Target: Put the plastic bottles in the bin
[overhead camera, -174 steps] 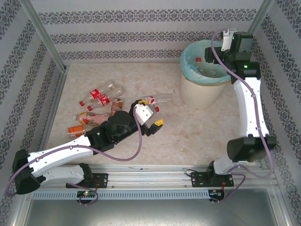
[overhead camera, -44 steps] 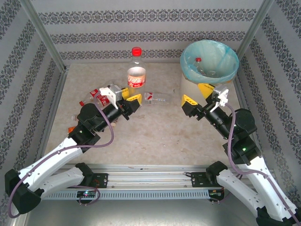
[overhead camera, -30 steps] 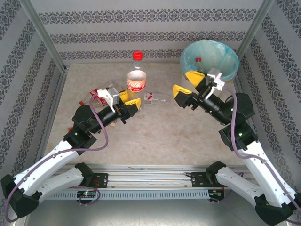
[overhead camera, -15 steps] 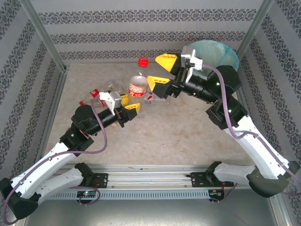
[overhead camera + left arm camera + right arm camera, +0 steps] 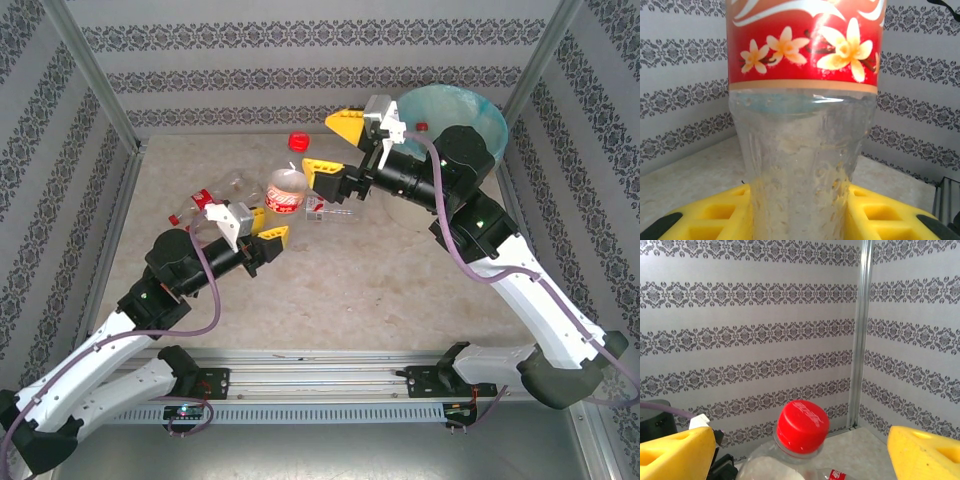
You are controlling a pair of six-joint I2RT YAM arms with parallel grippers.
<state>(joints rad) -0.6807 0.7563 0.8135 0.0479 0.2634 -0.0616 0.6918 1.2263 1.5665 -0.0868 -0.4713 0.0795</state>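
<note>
At the lower left of the overhead view, the left claw (image 5: 262,228) is clamped shut on the lower body of a red-labelled plastic bottle (image 5: 286,190), which is held roughly upright above the tabletop (image 5: 380,290). Its red cap (image 5: 802,426) is framed, untouched, between the wide-open, empty fingers of the right claw (image 5: 336,150). The neck should be gripped squarely before the left claw is released. The bin (image 5: 495,115) is seen at upper right.
</note>
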